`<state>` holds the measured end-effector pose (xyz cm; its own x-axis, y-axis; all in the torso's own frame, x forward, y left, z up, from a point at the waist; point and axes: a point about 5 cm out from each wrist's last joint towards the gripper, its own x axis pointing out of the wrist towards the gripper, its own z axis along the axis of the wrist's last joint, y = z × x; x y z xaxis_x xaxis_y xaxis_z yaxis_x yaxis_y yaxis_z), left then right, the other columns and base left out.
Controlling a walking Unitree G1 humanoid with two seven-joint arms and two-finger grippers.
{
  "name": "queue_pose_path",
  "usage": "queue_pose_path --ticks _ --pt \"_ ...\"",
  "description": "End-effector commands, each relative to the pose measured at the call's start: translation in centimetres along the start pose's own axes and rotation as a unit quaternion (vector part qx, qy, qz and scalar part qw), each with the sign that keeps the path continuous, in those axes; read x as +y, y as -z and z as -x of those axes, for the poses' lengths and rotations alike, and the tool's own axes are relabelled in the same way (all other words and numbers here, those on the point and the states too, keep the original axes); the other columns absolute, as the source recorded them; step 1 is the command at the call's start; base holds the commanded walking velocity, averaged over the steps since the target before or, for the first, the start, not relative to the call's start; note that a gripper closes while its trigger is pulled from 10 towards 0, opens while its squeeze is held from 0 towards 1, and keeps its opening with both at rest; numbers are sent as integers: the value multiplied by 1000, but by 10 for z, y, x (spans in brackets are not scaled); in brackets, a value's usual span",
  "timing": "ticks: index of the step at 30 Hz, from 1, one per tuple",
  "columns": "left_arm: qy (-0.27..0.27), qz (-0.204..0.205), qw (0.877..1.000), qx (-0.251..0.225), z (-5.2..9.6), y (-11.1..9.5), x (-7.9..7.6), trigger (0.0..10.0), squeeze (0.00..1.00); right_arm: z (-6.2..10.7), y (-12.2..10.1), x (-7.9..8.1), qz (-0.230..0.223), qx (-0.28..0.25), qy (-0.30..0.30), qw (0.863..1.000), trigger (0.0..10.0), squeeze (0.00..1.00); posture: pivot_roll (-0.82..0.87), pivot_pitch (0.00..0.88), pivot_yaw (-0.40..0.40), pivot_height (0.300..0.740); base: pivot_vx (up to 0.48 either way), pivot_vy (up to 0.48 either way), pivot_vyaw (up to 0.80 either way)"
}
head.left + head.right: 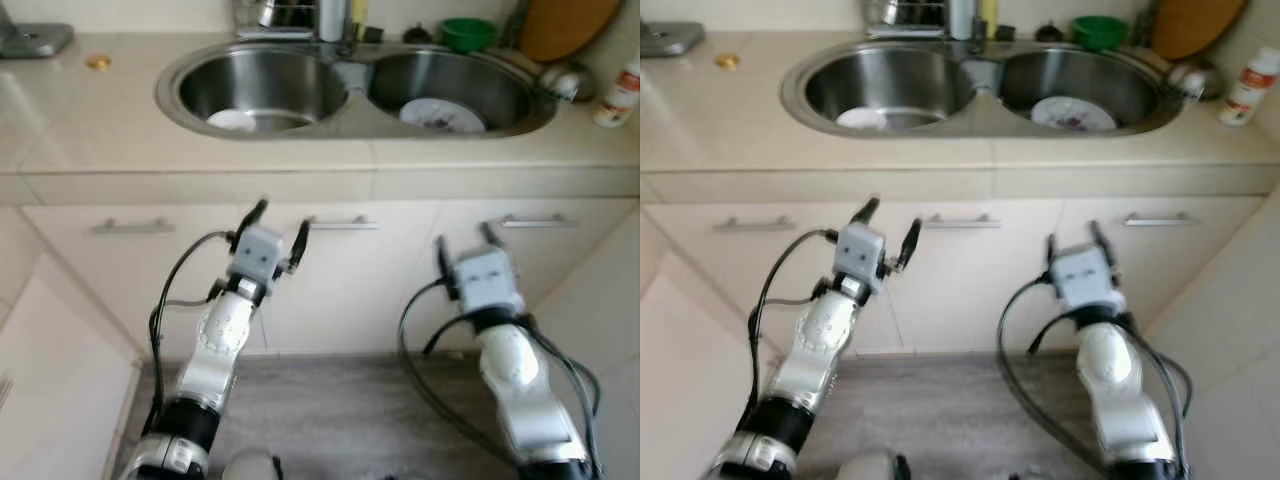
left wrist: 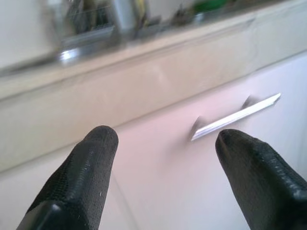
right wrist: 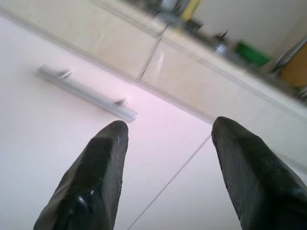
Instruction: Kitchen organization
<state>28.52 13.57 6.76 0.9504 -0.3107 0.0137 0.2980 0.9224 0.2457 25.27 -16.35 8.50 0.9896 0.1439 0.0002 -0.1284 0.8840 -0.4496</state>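
A steel double sink [image 1: 355, 95] is set into the beige counter. Its left basin holds a white plate [image 1: 232, 120]; its right basin holds a white plate with dark food bits [image 1: 442, 115]. Both arms are raised in front of the cabinet doors below the counter edge. My left gripper [image 1: 277, 228] is open and empty, close to the middle door's handle [image 2: 235, 116]. My right gripper [image 1: 466, 243] is open and empty too, below the right door's handle [image 1: 536, 221].
A green bowl [image 1: 467, 33], a wooden board [image 1: 565, 25] and a steel strainer [image 1: 562, 80] stand behind the sink at the right. A white bottle [image 1: 617, 95] sits on the far right counter. A small gold lid [image 1: 98, 62] lies at the left. Grey floor [image 1: 340, 410] lies below.
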Motion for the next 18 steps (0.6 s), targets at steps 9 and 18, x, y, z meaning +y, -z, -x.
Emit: queue_pose_path --ticks 9,18 --pt "-11 41 993 107 -2 19 1 10000 0 9 36 -9 -15 129 2 992 10000 0 51 0 -35 740 0 480 0" --pt "-4 28 994 106 -1 12 3 10000 0 10 36 -12 -45 140 16 989 10000 0 51 0 -29 740 0 480 0"
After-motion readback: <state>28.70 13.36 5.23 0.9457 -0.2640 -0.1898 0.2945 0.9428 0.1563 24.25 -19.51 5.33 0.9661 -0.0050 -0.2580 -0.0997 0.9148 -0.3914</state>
